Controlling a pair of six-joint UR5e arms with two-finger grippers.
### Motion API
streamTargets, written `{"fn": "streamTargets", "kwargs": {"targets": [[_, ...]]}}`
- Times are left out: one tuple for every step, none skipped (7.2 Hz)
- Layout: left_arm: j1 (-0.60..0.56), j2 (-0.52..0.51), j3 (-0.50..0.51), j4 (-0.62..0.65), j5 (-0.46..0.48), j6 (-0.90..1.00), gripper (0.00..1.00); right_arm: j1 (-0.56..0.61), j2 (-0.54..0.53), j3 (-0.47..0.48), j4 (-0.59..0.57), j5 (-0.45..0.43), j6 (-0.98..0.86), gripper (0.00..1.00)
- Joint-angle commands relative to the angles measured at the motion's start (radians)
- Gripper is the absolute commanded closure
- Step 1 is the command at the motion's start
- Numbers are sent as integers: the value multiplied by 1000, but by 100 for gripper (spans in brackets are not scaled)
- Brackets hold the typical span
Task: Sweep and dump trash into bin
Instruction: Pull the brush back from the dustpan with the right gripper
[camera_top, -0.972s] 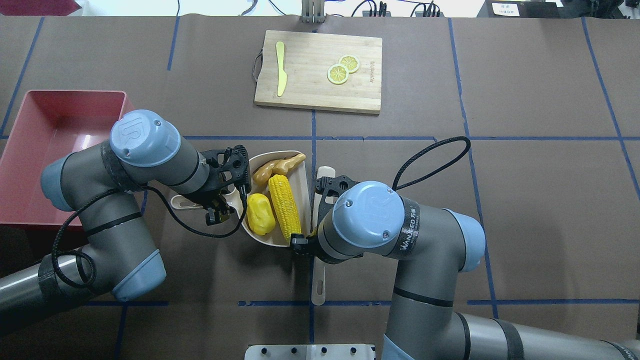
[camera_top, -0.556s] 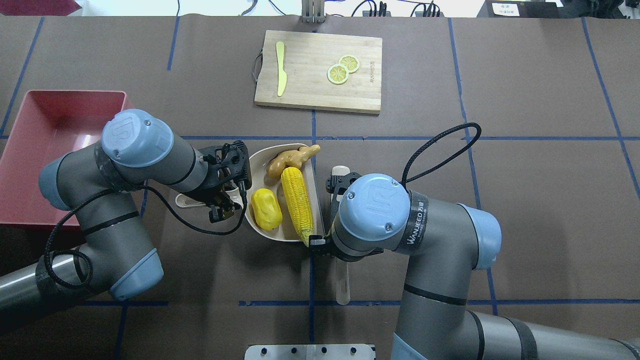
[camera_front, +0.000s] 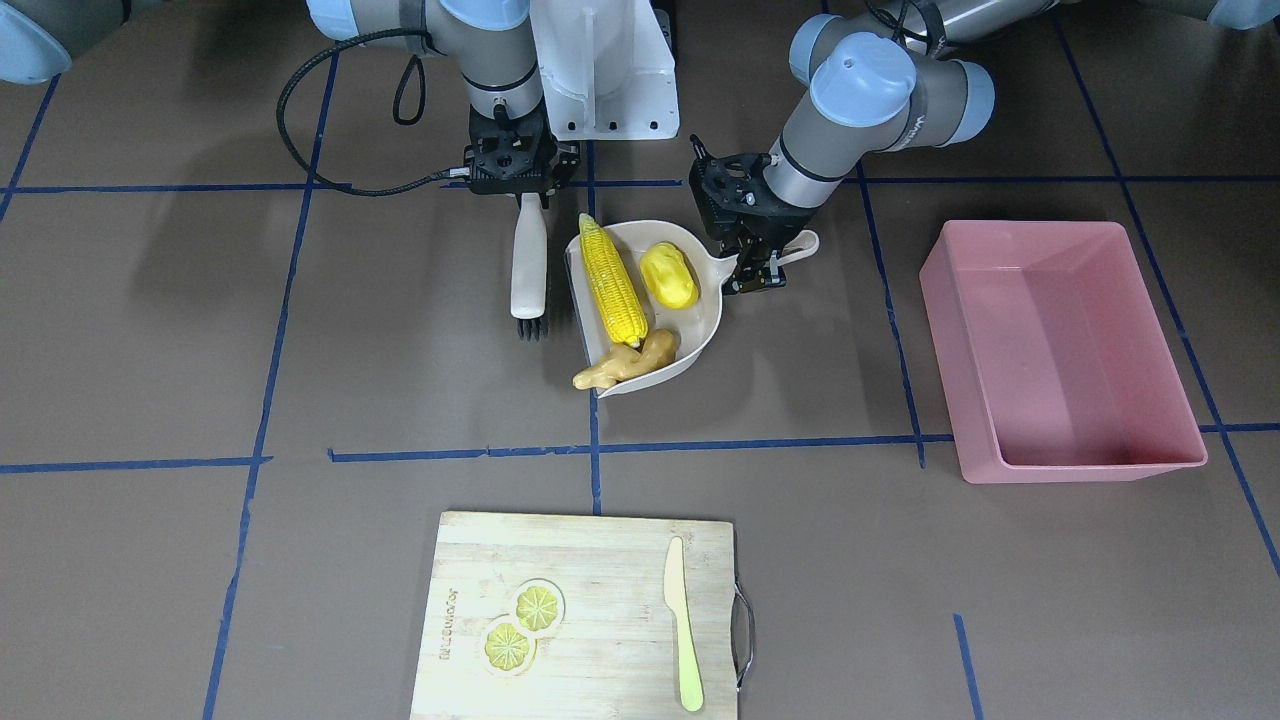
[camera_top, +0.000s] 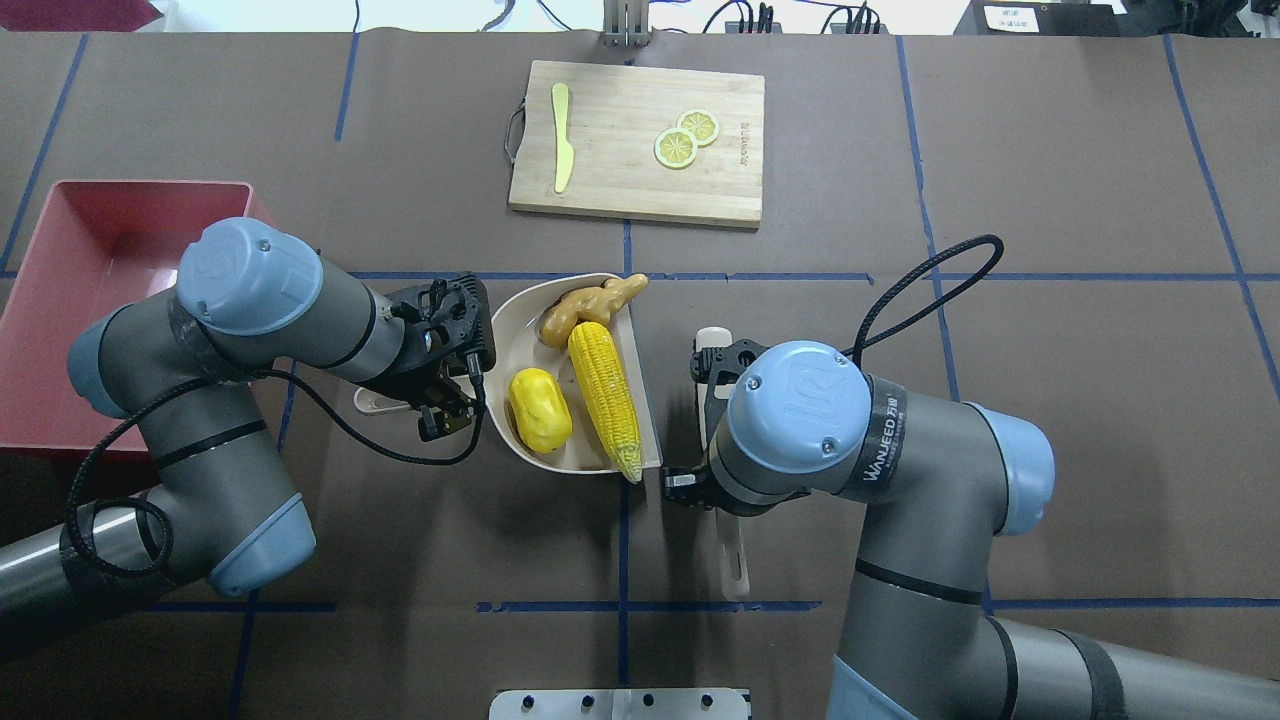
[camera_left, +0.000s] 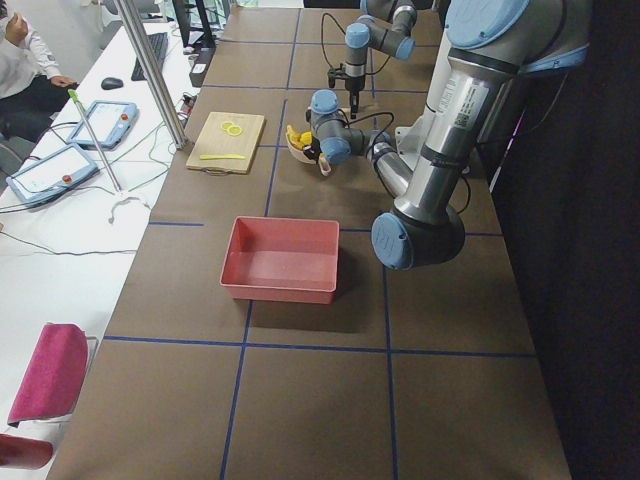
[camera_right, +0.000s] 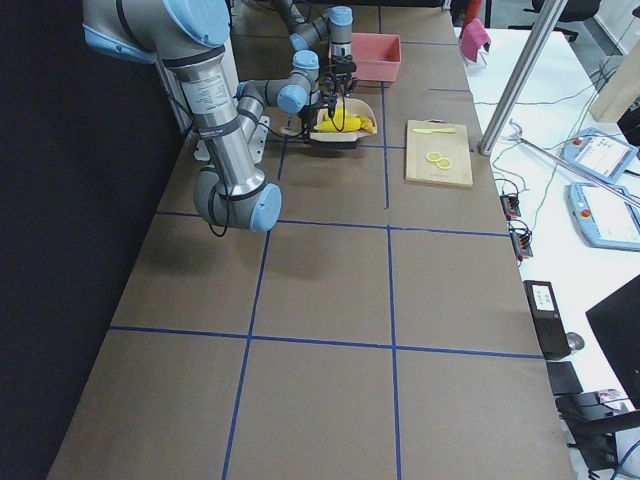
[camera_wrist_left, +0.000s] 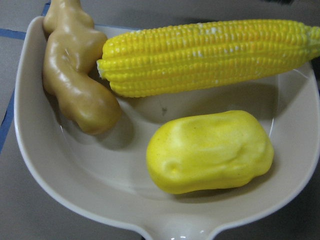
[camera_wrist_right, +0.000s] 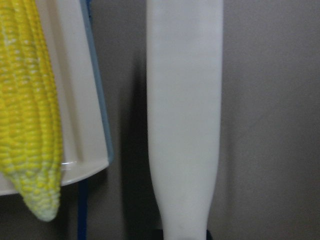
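The beige dustpan (camera_top: 520, 335) is raised above mid-table and holds the trash: a corn cob (camera_top: 605, 400), a lumpy yellow vegetable (camera_top: 540, 423) and a tan ginger root (camera_top: 590, 305) that pokes past the pan's open edge. My left gripper (camera_front: 757, 270) is shut on the pan's handle (camera_front: 803, 244). The left wrist view shows all three pieces inside the pan (camera_wrist_left: 90, 185). My right gripper (camera_front: 527, 200) is shut on a white brush (camera_front: 530, 265), which hangs beside the pan's open edge with a gap between. The pink bin (camera_front: 1080, 465) stands on my left, apart from the pan.
A wooden cutting board (camera_top: 620, 185) lies at the far side with two lemon slices (camera_top: 686, 138) and a pale green knife (camera_top: 562, 135). Blue tape lines cross the brown table. A person (camera_left: 20, 60) sits beyond the table's far edge.
My right arm has drawn the brush to the right, away from the dustpan. The dustpan has turned and shifted a little away from me, with the trash still inside.
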Motion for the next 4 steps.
{"fn": "streamTargets", "kwargs": {"targets": [[-38, 3, -3, -31, -60, -27, 100, 8, -26, 9, 0, 0, -22, 100], [-62, 3, -10, -31, -80, -44, 100, 8, -29, 7, 0, 0, -22, 100], [-101, 5, -14, -32, -114, -43, 100, 8, -31, 7, 2, 0, -22, 100], [-136, 14, -17, -67, -146, -44, 100, 8, -32, 6, 2, -1, -21, 100]]}}
